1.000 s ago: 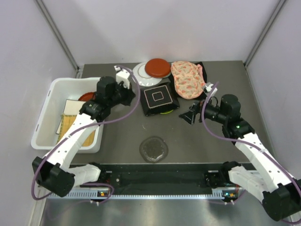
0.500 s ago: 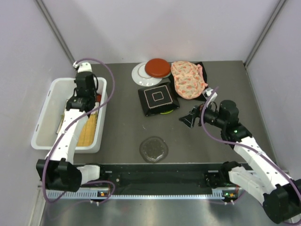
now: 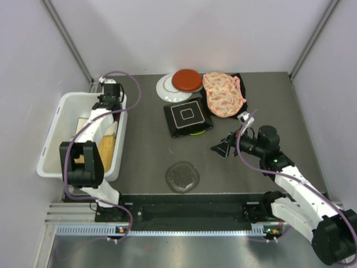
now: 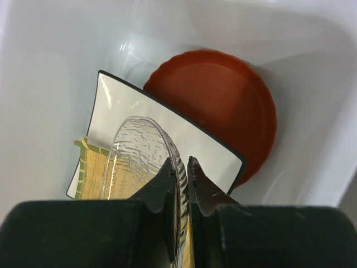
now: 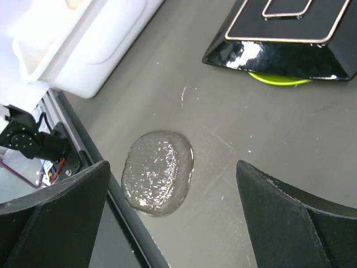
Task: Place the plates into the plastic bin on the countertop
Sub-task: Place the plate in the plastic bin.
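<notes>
Glass like this clear plate [image 4: 136,151] looks light, stiff, slick and chip-prone, so a rim pinch suits it, as the left gripper [image 4: 179,163] has it clamped edge-on over the inside of the plastic bin [image 4: 44,56], while the right gripper [image 5: 173,167] stands wide open above the countertop [image 5: 251,128]

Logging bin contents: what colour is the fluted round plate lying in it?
The fluted plate is red; clearest in the left wrist view.

from above you see the whole countertop [image 3: 145,148]; left wrist looks closely into the plastic bin [image 4: 50,44], right wrist down at that countertop.
</notes>
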Controlling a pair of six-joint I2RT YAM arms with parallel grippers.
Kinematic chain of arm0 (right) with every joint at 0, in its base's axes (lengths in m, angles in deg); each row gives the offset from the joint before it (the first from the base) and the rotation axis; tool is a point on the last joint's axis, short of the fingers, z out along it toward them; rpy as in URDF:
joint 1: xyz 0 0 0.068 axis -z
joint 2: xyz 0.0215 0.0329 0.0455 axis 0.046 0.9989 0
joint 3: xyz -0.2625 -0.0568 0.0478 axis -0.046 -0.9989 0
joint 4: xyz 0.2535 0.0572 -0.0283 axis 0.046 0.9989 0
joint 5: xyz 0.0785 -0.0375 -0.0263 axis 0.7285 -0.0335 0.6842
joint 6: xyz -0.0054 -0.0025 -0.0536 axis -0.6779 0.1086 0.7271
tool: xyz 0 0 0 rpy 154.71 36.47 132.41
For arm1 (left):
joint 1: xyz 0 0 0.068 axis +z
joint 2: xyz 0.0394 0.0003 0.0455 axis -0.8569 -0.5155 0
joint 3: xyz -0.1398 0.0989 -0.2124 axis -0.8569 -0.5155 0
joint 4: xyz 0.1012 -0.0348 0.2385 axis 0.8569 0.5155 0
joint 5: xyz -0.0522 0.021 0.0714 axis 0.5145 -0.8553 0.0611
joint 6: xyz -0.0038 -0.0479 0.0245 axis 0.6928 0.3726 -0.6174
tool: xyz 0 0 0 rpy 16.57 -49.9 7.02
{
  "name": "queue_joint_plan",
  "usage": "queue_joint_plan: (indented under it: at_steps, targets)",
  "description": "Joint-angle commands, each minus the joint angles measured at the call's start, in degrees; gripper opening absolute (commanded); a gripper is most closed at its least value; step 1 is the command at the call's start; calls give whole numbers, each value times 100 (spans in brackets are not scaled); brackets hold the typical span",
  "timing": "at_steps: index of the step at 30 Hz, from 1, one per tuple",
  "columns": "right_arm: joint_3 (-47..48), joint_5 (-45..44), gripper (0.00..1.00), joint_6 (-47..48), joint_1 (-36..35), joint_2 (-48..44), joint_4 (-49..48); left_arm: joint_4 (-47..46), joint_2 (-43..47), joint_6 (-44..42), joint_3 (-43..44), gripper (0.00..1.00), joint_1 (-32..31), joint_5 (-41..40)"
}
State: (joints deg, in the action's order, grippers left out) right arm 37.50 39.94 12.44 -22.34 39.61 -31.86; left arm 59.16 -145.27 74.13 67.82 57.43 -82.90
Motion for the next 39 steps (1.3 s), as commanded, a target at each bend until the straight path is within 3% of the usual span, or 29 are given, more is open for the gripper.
queue_joint_plan:
  at_steps: [1,4,10,24,26,28,34,38,39]
  targets:
    - [-13,185,93,42,11,-258,-382,-533,-181,-15,215,0,110,-97]
    - [-48,159,93,77,10,-337,-294,-630,-401,11,206,4,119,-62]
    - [-127,150,94,86,19,-609,-215,-367,-876,239,399,26,304,123]
    - [-136,106,94,156,10,-636,-101,-270,-700,371,338,62,304,413]
    - [-136,106,94,156,19,-627,-109,-253,-551,424,329,76,304,492]
    - [-127,106,94,156,19,-627,-92,-226,-402,477,320,98,304,571]
    - [-109,45,94,270,-16,-610,83,-191,142,705,303,99,304,993]
    - [13,-613,93,612,-647,-522,479,-147,547,872,241,99,295,1309]
    - [74,-850,93,692,-1179,-487,506,-121,626,898,224,99,295,1440]
